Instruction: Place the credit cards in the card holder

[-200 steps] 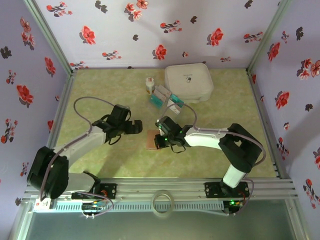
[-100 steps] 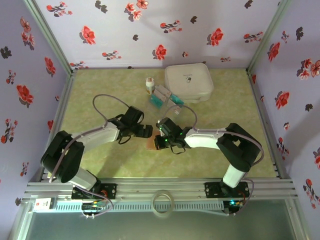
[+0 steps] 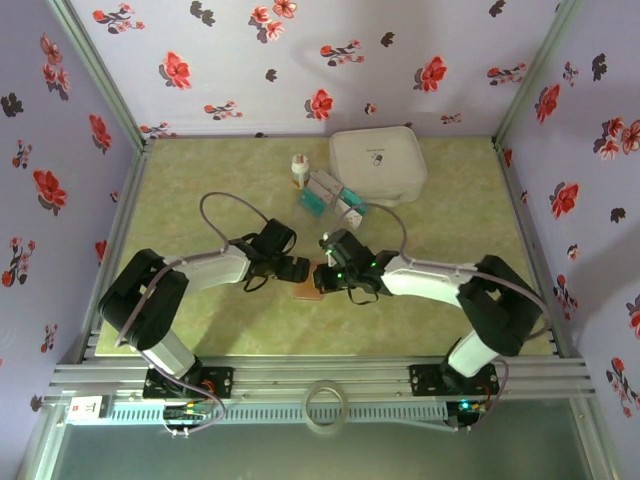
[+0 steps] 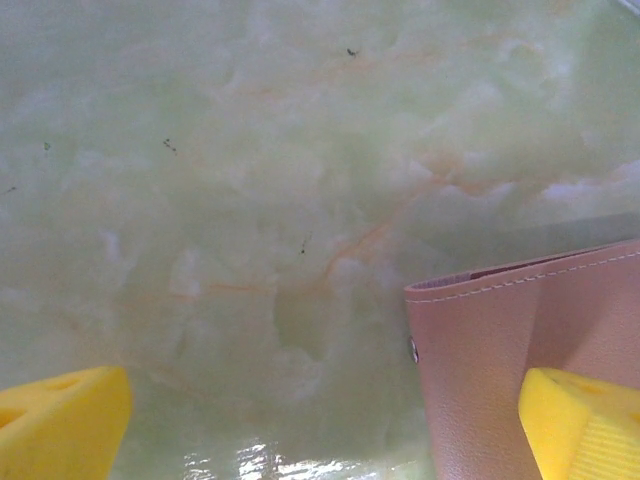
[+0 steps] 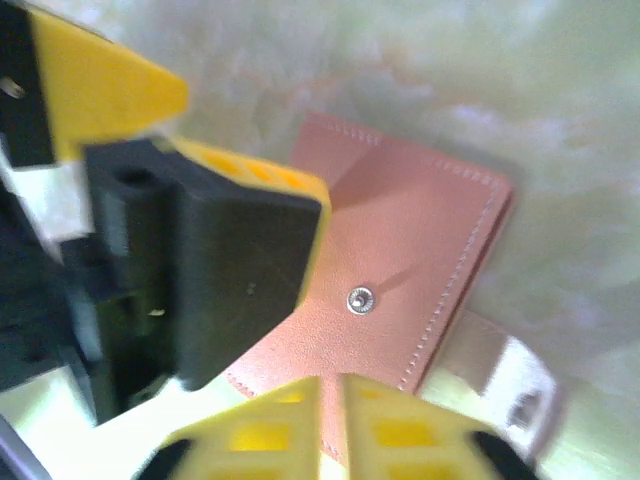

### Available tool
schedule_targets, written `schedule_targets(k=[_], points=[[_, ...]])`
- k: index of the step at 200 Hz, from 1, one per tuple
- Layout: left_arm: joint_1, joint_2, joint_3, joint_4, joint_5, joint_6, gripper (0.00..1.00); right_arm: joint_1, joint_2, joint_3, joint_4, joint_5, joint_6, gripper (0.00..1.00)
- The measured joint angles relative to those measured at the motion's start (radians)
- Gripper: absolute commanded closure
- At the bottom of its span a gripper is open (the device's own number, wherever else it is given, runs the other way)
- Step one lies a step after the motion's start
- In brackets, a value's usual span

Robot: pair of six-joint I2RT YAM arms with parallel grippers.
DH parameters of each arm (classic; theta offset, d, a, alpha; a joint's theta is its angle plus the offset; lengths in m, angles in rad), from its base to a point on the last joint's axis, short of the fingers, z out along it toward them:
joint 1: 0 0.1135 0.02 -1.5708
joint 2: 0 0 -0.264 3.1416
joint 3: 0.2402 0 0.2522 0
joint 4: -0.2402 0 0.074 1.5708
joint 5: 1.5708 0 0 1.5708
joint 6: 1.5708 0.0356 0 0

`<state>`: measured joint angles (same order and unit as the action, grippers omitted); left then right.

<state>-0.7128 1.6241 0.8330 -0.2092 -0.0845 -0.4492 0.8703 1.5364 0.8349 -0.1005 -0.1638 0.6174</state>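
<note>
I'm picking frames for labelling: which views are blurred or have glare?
Right wrist: soft throughout, the card holder and the white card at its edge smeared. Left wrist: holder stitching sharp, glare on the table at the bottom edge. Top external: evenly lit, soft shadows.

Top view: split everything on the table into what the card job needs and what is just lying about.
For the job:
- card holder, the flat reddish-brown wallet
- credit cards, a loose pile of white and teal ones in front of the case

Lying about:
- white zip case, at the back
- small white bottle, left of the cards
</note>
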Motion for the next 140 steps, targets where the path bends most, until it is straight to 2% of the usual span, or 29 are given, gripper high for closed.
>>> schedule_targets(k=[15,56,119,140], points=[[-0.01,0.0,-0.004,0.004,-0.018,-0.001,0.0,-0.021,-0.057,0.008,-0.044,0.022,-0.003,0.67],[-0.039,0.0,-0.019,0.019,-0.074,-0.031,0.0,-0.053,-0.097,0.049,-0.16,0.087,-0.008,0.66],[-0.066,-0.003,-0.036,0.035,-0.122,-0.102,0.0,-0.055,-0.001,0.099,-0.249,0.093,-0.019,0.78],[-0.069,-0.003,-0.037,0.037,-0.126,-0.109,0.0,-0.055,0.02,0.105,-0.26,0.093,-0.023,0.78]])
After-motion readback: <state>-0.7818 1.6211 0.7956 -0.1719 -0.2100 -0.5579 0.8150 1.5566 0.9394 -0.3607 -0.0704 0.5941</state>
